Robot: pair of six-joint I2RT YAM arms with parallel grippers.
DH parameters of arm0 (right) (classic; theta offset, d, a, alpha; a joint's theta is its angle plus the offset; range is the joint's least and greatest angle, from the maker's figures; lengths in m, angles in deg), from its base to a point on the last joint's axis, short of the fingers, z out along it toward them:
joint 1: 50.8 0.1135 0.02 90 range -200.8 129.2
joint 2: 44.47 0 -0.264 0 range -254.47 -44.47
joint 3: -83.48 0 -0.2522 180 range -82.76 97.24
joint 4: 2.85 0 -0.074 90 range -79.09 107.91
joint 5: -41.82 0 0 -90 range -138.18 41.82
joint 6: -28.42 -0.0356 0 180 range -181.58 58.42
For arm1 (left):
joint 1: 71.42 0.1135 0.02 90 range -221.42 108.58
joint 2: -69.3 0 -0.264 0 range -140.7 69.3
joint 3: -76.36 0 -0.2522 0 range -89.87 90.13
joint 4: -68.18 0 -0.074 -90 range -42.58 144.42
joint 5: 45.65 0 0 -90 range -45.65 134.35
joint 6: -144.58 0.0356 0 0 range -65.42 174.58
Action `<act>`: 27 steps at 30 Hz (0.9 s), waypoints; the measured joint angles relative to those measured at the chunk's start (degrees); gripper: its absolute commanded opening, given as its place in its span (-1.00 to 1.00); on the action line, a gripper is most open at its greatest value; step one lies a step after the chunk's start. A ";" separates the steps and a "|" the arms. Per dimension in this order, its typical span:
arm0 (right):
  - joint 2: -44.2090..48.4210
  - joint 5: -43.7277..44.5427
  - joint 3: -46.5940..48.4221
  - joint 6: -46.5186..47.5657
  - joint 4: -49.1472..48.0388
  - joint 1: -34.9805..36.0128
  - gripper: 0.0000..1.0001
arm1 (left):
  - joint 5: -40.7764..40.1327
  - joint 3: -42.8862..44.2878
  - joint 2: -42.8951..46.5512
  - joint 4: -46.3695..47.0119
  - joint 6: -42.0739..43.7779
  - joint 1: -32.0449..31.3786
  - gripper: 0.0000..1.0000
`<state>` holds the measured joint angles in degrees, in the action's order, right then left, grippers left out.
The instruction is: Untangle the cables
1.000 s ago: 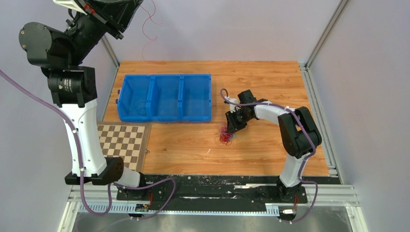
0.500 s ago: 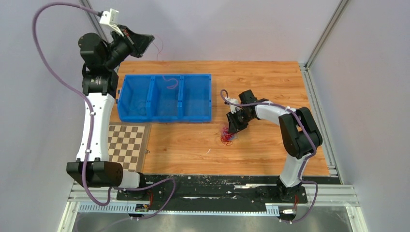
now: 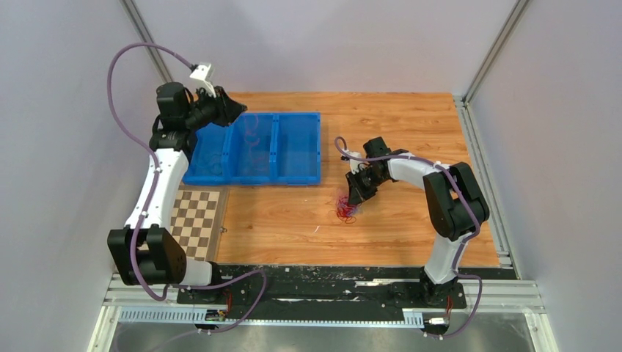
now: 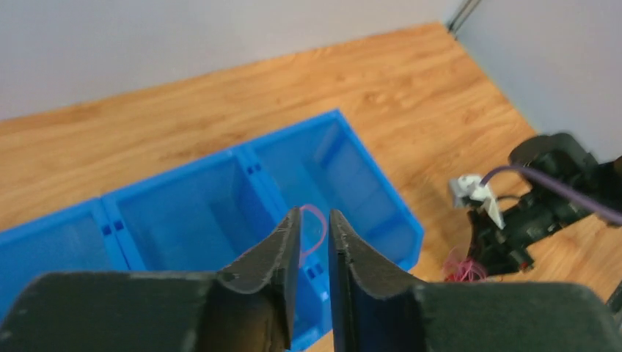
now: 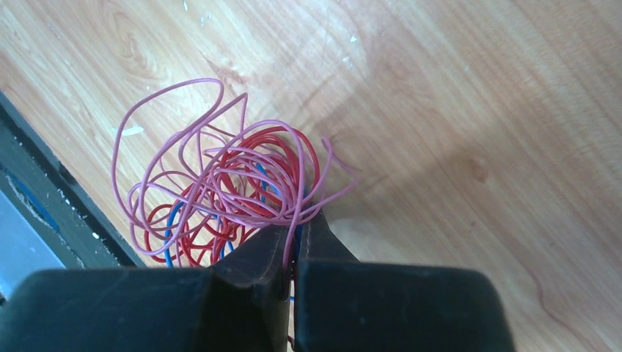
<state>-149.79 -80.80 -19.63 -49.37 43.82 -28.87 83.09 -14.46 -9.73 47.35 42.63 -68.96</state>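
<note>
A tangle of pink, red and blue cables (image 3: 343, 209) lies on the wooden table right of centre; the right wrist view shows it close up (image 5: 220, 191). My right gripper (image 3: 357, 194) (image 5: 299, 216) is shut on a pink strand at the tangle's edge. My left gripper (image 3: 238, 110) (image 4: 314, 220) hovers over the back rim of the blue three-compartment bin (image 3: 297, 176), jaws a narrow gap apart. A single pink cable (image 3: 254, 136) hangs or lies in the middle compartment; its loop (image 4: 320, 224) shows just past the left fingertips.
A checkerboard mat (image 3: 194, 213) lies at the near left, in front of the bin. Metal frame rails run along the table's left and right edges. The left wrist view also shows the right gripper (image 4: 513, 238) and the tangle (image 4: 462, 268).
My left arm has swung down from high above to the bin's back rim, bringing the pink cable into the middle compartment. The right gripper has barely moved.
</note>
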 measured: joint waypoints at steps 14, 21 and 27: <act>6.23 -13.42 2.08 0.17 3.32 0.00 -1.00 | 13.53 -13.66 10.12 -13.07 19.69 -10.88 0.46; 7.93 -22.32 5.75 -1.64 3.30 1.01 -1.00 | 15.02 -21.99 12.20 -13.33 24.04 -22.01 0.35; 8.02 -24.98 6.10 -2.82 3.37 2.86 -1.00 | 14.84 -22.77 12.20 -12.83 27.93 -27.21 0.46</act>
<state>-141.77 -105.78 -13.53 -52.19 47.18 -26.00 97.93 -37.23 2.47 34.52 70.56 -96.18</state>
